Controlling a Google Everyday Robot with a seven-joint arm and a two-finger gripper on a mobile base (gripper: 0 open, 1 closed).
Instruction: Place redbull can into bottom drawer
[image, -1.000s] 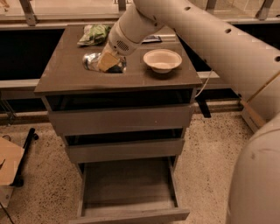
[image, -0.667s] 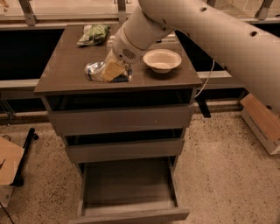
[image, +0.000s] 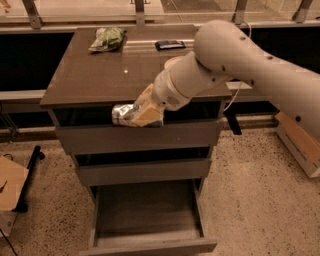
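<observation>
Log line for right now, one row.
gripper: shut on redbull can | position: midair, above open bottom drawer | can: not yet placed

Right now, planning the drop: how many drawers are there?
3: top drawer, middle drawer, bottom drawer pulled open. The gripper holds the redbull can in front of the top one.

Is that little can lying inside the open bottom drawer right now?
No, the redbull can is gripped in the tool, in front of the top drawer, well above the open bottom drawer.
</observation>
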